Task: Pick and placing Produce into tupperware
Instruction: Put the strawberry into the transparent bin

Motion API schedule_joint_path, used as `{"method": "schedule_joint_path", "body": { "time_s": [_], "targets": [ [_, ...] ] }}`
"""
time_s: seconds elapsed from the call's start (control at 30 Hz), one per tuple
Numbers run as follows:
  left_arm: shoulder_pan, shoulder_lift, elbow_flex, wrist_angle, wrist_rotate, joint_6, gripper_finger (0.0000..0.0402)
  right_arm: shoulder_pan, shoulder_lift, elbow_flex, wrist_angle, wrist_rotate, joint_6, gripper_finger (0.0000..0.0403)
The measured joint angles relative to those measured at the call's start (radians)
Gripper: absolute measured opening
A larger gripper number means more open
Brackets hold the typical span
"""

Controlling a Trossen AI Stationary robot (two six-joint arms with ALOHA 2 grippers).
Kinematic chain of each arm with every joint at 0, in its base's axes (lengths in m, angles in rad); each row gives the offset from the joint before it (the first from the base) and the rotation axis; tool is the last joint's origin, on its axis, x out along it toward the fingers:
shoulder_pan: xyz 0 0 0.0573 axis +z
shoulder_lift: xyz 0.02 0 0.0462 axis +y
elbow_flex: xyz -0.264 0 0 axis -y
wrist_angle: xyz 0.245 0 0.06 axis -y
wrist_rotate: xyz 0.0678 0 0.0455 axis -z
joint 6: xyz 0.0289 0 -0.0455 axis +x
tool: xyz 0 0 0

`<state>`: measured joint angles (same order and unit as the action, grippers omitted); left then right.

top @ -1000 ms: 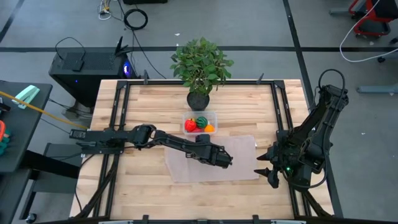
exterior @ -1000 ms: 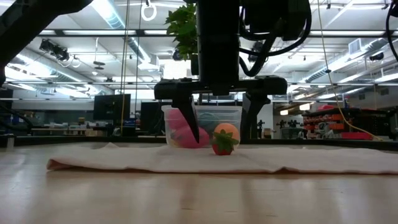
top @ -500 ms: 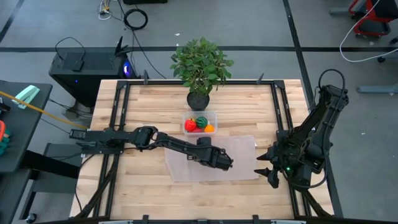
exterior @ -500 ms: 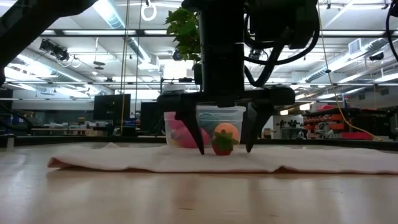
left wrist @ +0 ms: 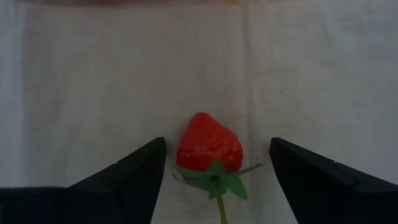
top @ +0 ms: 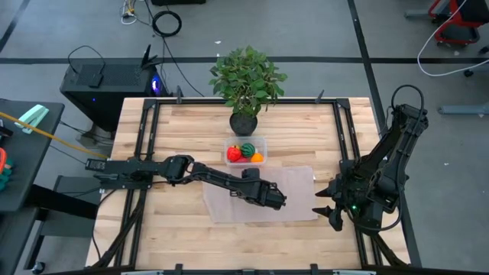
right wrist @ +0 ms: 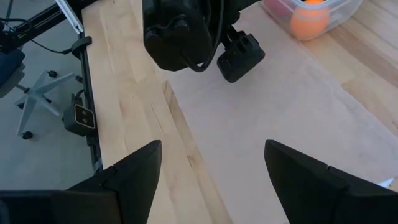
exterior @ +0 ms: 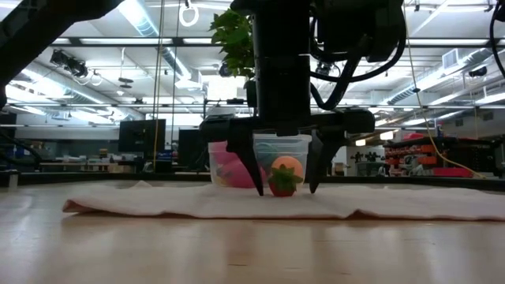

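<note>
A red toy strawberry [left wrist: 208,146] with green leaves lies on the pale cloth mat [top: 298,183], hidden under the gripper in the high view. My left gripper [top: 275,198] points down over it, open. Its fingertips stand on either side of the strawberry [exterior: 282,183], close to the mat, with a gap on both sides. The clear tupperware [top: 246,151] sits on the wood just beyond the mat's far edge and holds red, green and orange pieces. My right gripper [top: 328,210] waits open near the table's right edge.
A leafy potted plant [top: 246,80] stands right behind the tupperware at the far edge. Black frame rails run along the table's left and right sides. Bare wood lies left of the mat and along the near edge. The mat [exterior: 158,203] is slightly rumpled.
My left gripper has come down onto the mat around the strawberry, and its fingertips now stand slightly closer together. The strawberry has stayed where it was.
</note>
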<state>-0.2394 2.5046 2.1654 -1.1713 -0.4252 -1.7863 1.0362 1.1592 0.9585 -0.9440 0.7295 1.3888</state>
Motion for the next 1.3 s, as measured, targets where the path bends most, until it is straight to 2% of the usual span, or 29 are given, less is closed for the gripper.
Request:
{"method": "schedule_joint_path", "body": {
  "time_s": [0.87,1.3],
  "targets": [
    [-0.006,0.0,0.0,0.0,-0.012,0.002,0.0171,0.0,0.0,0.0,0.0,0.0,0.0,0.0288],
    [-0.007,0.0,0.0,0.0,-0.012,0.0,0.0173,0.0,0.0,0.0,0.0,0.003,0.0,0.0288]
  ]
}}
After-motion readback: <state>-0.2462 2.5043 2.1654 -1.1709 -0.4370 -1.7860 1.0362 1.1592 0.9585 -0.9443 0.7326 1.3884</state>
